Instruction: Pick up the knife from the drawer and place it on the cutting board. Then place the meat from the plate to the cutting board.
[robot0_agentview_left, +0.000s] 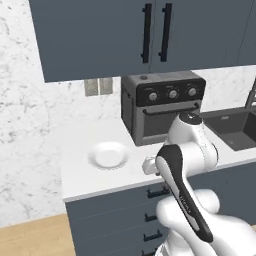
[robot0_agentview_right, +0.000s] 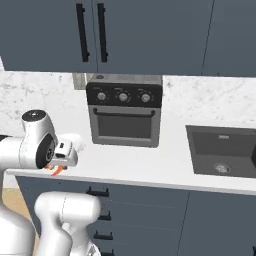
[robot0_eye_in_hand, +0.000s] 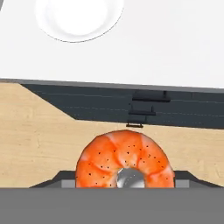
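Observation:
The meat (robot0_eye_in_hand: 109, 153), an orange-red curved chunk with a paler patch, hangs close before the hand camera with my gripper (robot0_eye_in_hand: 124, 180) shut on it. In the right base view the meat (robot0_agentview_right: 57, 171) peeks out under my gripper (robot0_agentview_right: 58, 166), held above the counter's front edge. The white plate (robot0_agentview_left: 108, 155) lies bare on the white counter, left of the hand, and appears at the top of the hand view as the plate (robot0_eye_in_hand: 78, 17). Shut drawer fronts (robot0_eye_in_hand: 148, 103) with black bar handles sit below the counter. The knife and the cutting board are out of view.
A black toaster oven (robot0_agentview_left: 162, 107) stands at the back of the counter behind the arm. A dark sink (robot0_agentview_right: 222, 150) is set into the counter to the right. Upper cabinets (robot0_agentview_left: 145, 35) hang overhead. Wooden floor (robot0_eye_in_hand: 39, 131) lies below.

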